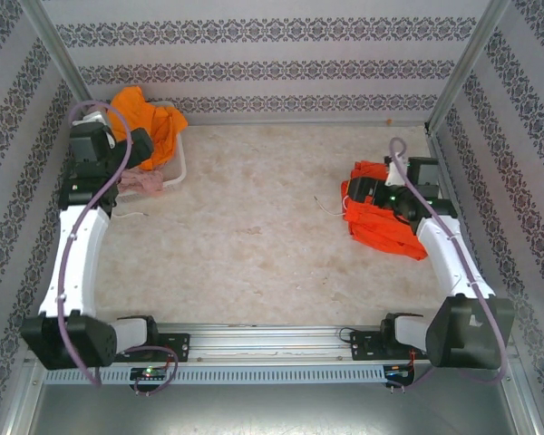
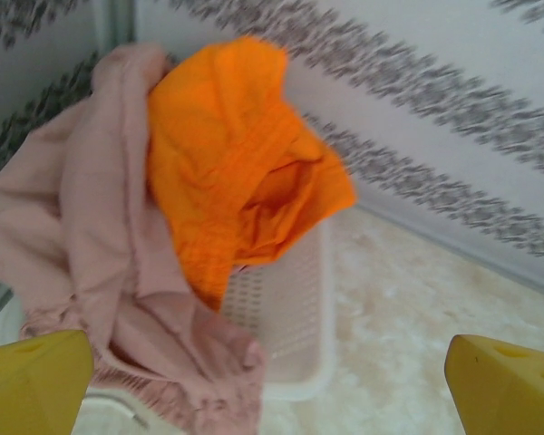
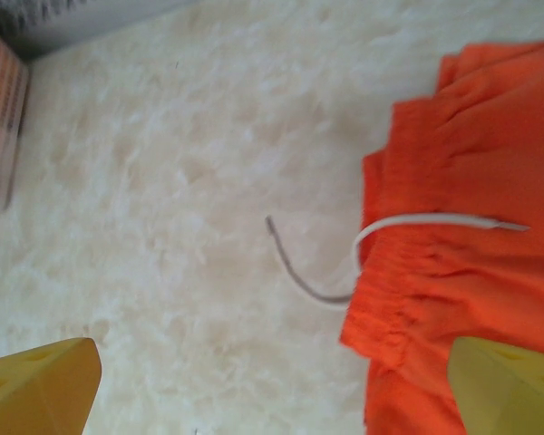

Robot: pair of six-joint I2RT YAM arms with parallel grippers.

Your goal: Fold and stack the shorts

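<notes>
- Right claw [image 3: 272, 390]: fingers spread wide at the 2 lower corners of the wrist view, grasping nothing. Bare table [image 3: 163, 181] lies between them.
- Just right of it in that view are the red-orange shorts [image 3: 471, 227], gathered waistband turned toward the claw. A white drawstring [image 3: 417, 222] loops off the band onto the table.
- In the overhead view this garment sits at centre right of the frame, beneath the claw, as a compact heap. Whether the fold is tidy cannot be told.
- Left claw [image 2: 272, 390]: likewise spread and empty, poised over the white mesh basket [image 2: 290, 308] at the upper left of the overhead view.
- The pink shorts [image 2: 82, 227] drape over the basket at the left of the wrist view, frilled waist hanging at the lower left.
- The yellow-orange shorts [image 2: 227, 172] are heaped at upper centre, overlapping the pink.
- Handling, as judged: all 3 are light, limp and not fragile. They will sag from any single pinch and drag along the table.
- Best hold: the elastic waistband, the thickest ridge on each garment.
- Risk: lifting 1 of the overlapped pair may pull the other along. The loose drawstring could snag.
</notes>
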